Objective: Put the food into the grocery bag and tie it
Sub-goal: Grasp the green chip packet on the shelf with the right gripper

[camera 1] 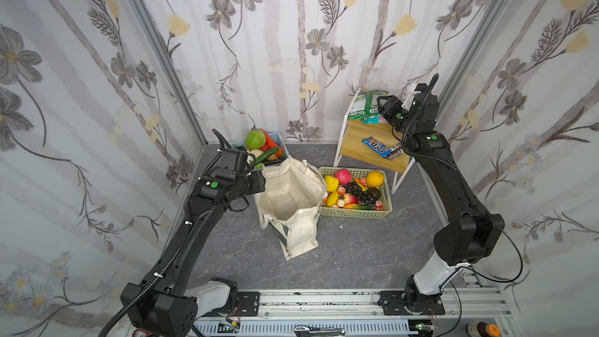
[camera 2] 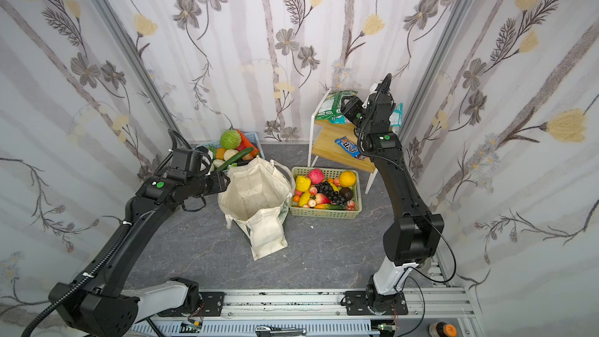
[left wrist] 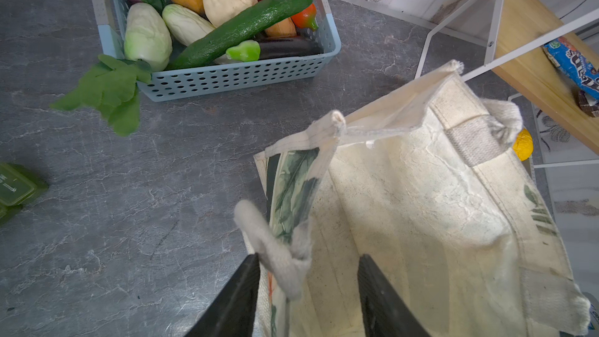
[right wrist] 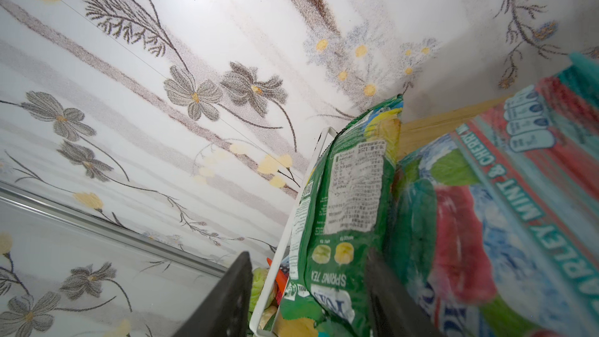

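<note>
In both top views, find the grocery bag [camera 1: 291,196] standing open at mid-tabletop. It sits between the blue basket [camera 1: 278,139] at the rear edge and the green basket [camera 1: 356,213]. The snack packet [camera 1: 364,105] stands on the rack [camera 1: 355,149] in the rear right corner.

In the left wrist view, note the left gripper [left wrist: 308,257]: jaws apart, straddling the bag's rim and handle [left wrist: 275,248].

In the right wrist view, note the right gripper [right wrist: 308,254]: jaws apart around the snack packet, one finger clear of it.

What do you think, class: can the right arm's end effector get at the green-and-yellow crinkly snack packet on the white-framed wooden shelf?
Probably yes. The right end effector straddles the green-and-yellow crinkly snack packet, jaws apart; the teal-and-red plastic sweet packet crowds one side.
</note>
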Action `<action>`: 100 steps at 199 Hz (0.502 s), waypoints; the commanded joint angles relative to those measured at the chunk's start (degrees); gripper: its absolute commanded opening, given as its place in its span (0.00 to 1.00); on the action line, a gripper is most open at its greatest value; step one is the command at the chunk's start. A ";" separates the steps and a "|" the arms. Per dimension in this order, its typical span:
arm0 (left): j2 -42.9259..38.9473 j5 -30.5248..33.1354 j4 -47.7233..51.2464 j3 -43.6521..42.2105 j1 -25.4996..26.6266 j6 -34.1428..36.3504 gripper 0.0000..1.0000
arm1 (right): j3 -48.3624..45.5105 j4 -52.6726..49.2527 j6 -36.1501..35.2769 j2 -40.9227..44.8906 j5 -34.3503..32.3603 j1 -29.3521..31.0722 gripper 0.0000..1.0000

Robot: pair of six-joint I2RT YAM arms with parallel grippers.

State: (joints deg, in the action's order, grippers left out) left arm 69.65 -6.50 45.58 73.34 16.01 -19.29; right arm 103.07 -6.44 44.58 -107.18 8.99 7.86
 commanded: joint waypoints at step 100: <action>0.57 -0.41 -1.99 -0.21 -0.08 -0.40 0.51 | -7.47 2.33 1.57 4.56 -8.51 1.91 0.55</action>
State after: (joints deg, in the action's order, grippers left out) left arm 69.84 -6.66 45.36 73.23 16.01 -19.29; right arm 96.12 -6.70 45.58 -102.06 1.83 9.63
